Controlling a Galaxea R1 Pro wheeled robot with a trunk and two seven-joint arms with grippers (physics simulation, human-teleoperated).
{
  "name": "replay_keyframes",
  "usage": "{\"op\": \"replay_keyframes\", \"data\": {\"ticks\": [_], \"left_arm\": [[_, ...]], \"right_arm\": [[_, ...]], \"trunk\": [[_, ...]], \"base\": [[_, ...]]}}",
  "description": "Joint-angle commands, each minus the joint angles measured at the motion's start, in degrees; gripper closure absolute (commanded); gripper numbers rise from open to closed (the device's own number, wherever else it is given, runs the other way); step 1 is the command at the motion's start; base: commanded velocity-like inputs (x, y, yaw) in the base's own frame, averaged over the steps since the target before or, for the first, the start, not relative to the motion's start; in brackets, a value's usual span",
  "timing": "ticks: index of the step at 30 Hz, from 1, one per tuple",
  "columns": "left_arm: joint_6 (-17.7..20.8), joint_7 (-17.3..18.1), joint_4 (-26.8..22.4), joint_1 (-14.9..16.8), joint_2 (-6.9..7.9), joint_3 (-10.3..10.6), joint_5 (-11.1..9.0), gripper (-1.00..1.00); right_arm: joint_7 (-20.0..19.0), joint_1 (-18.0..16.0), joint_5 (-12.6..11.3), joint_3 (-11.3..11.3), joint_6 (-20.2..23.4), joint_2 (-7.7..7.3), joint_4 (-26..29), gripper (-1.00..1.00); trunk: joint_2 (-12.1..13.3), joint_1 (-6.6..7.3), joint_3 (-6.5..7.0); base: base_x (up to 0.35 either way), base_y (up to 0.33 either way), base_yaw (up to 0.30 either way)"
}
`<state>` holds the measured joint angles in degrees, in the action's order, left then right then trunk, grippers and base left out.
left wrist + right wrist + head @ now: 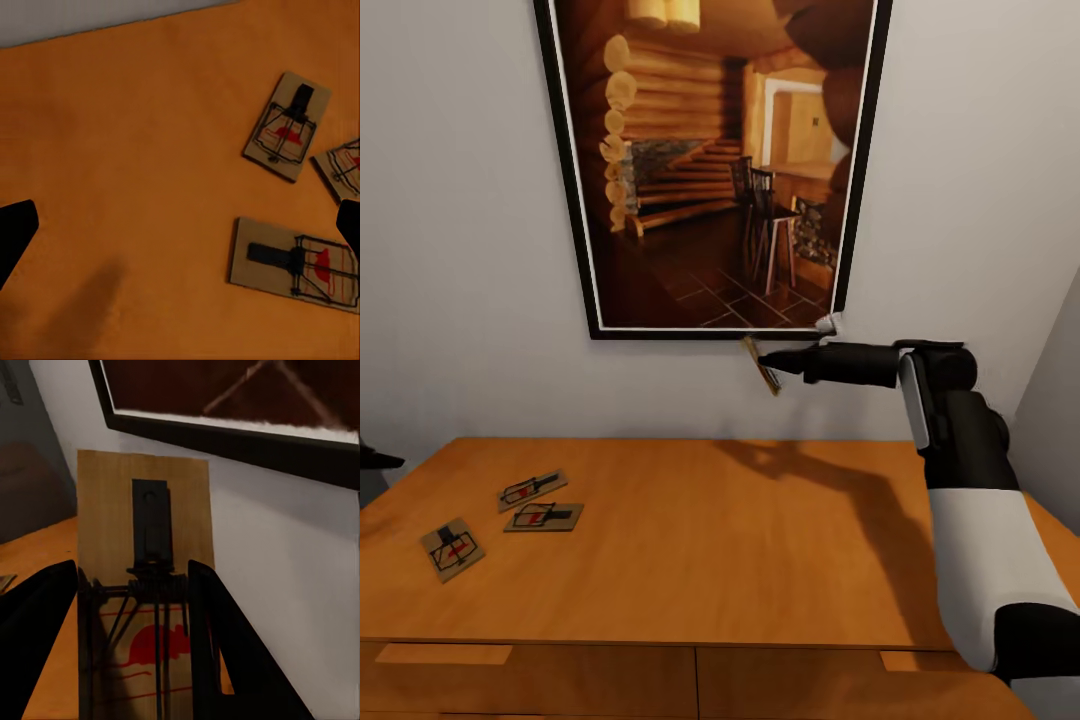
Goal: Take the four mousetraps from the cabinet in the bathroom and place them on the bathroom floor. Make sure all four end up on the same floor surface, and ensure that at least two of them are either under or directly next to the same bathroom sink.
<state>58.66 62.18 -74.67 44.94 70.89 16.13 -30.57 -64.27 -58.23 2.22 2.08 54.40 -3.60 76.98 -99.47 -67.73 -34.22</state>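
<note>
Right fingers (778, 362) are clamped on one mousetrap (762, 365) up by the picture frame (710, 330), left fingers (180, 225) open over the other three (510, 515) on the cabinet (740, 540), so a thin pinch might slip mid-carry.
</note>
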Motion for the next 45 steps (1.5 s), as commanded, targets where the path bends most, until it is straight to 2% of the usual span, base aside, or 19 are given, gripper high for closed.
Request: {"op": "replay_keyframes", "data": {"ticks": [1,3,4,5,9,13,14,23,25,28,31,37,39,45], "left_arm": [[0.24,-1.94,1.54,0.43,-1.18,0.30,-0.20,-1.00],[0.04,-8.64,3.48,0.71,-5.40,0.13,-0.13,-1.00],[0.02,-9.73,3.53,0.78,-6.09,0.09,-0.13,-1.00],[-0.01,-12.71,3.40,0.94,-8.07,-0.05,-0.09,-1.00],[-0.14,-18.85,2.29,2.69,-14.27,-0.26,0.08,-1.00],[-0.13,-25.17,2.61,6.86,-19.94,0.17,0.28,-1.00],[-0.10,-27.05,2.03,7.74,-22.62,0.24,0.23,-1.00],[-0.14,-27.46,1.79,7.92,-25.44,0.81,0.16,-1.00],[-0.19,-27.44,1.78,7.85,-26.24,2.04,0.16,-1.00],[-0.21,-27.35,1.72,7.76,-26.94,5.61,0.06,-1.00],[-0.21,-27.27,1.70,7.67,-27.12,8.07,-0.03,-1.00],[-0.22,-27.03,1.71,7.61,-27.14,10.93,-0.15,-1.00],[-0.15,-25.54,1.43,7.62,-26.97,12.72,-0.19,-1.00],[-0.13,-20.96,0.29,7.62,-26.41,13.33,-0.19,-1.00]], "right_arm": [[-0.17,-0.04,0.30,-0.82,0.36,0.02,0.05,1.00],[0.23,-0.04,0.44,-2.58,0.42,0.23,0.07,1.00],[0.35,-0.04,0.45,-2.72,0.42,0.25,0.08,1.00],[0.99,-0.04,0.45,-3.01,0.43,0.33,0.07,1.00],[4.26,-0.01,0.16,-3.34,0.38,0.49,0.02,1.00],[5.54,0.04,0.31,-3.87,0.36,2.15,0.03,1.00],[7.01,0.05,0.27,-4.05,0.36,2.79,0.05,1.00],[8.74,0.06,0.19,-4.10,0.36,2.98,0.01,1.00],[8.78,0.05,0.20,-4.10,0.36,2.99,0.01,1.00],[8.81,0.11,0.23,-4.08,0.36,2.99,0.02,1.00],[8.81,0.13,0.21,-4.05,0.36,2.99,0.02,1.00],[8.81,0.21,0.18,-4.06,0.36,2.99,0.01,1.00],[8.81,0.22,0.16,-4.09,0.36,2.99,0.02,1.00],[8.81,0.22,0.15,-4.09,0.36,2.99,0.01,1.00]], "trunk": [[-0.04,0.01,-0.06],[-0.04,0.01,-0.06],[-0.04,0.01,-0.06],[-0.04,0.01,-0.06],[-0.04,0.01,-0.06],[-0.04,0.01,-0.06],[-0.04,0.01,-0.06],[-0.04,0.01,-0.06],[-0.04,0.01,-0.06],[-0.04,0.01,-0.06],[-0.04,0.01,-0.06],[-0.04,0.01,-0.06],[-0.04,0.01,-0.06],[-0.04,0.01,-0.06]], "base": [[0.000,0.000,0.000],[0.000,0.000,0.000],[0.000,0.000,0.000],[0.000,0.000,0.000],[0.000,0.000,0.000],[0.000,0.000,0.000],[0.000,0.000,0.000],[0.000,0.000,0.000],[0.000,0.000,0.000],[0.000,0.000,0.000],[0.000,0.000,0.000],[0.000,0.000,0.000],[0.000,0.000,0.000],[0.000,0.000,0.000]]}}
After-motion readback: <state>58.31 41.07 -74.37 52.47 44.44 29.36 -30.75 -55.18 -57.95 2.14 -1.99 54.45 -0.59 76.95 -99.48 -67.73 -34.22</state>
